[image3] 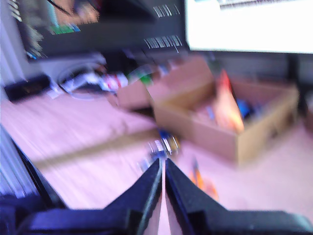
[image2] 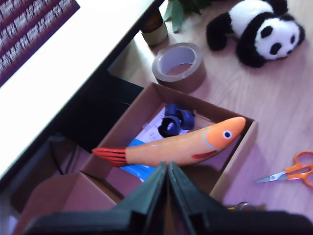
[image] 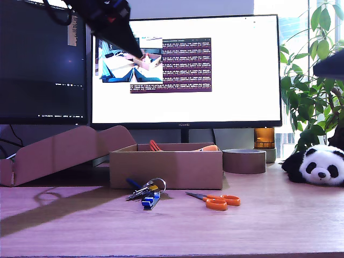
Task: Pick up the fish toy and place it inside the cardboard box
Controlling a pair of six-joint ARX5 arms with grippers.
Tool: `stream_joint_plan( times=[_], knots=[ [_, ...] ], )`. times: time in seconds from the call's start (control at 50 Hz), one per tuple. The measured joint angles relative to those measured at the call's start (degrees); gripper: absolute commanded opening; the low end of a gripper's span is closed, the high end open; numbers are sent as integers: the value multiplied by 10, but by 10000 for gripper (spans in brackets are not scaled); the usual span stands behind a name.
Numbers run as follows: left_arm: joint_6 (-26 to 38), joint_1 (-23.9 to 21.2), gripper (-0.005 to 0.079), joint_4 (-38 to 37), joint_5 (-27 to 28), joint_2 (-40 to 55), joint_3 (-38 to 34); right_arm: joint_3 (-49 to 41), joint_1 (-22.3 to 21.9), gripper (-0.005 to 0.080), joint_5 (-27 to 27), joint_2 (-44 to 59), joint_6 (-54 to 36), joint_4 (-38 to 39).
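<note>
Black first end effector (image2: 167,169) closed, empty, above fish toy (image2: 186,144).

The cardboard box (image2: 234,161) is open from above, but the fish toy (image2: 181,145) lies across it. Just beside the box stand the tape roll (image: 244,160) and a tilted cardboard piece (image: 59,153) — in front lie scissors (image: 216,201) and keys (image: 145,191). The desk (image: 279,226) nearer the camera is free.
</note>
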Motion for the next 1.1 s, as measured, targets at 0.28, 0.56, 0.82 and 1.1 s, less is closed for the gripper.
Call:
stream_joint_plan(
  times=[0.28,0.56,0.82,1.1],
  knots=[
    [-50,3,-19,93,4,-98,-136,0,0,-12,80,0,12,-92],
    [-134,44,-19,167,16,-162,-249,0,-23,-12,198,0,30,-94],
    [-196,79,-19,240,16,-198,-324,0,-95,-12,218,0,26,-95],
    [-246,92,-19,317,-7,-256,-407,0,-174,-12,175,0,14,-72]
  ],
)
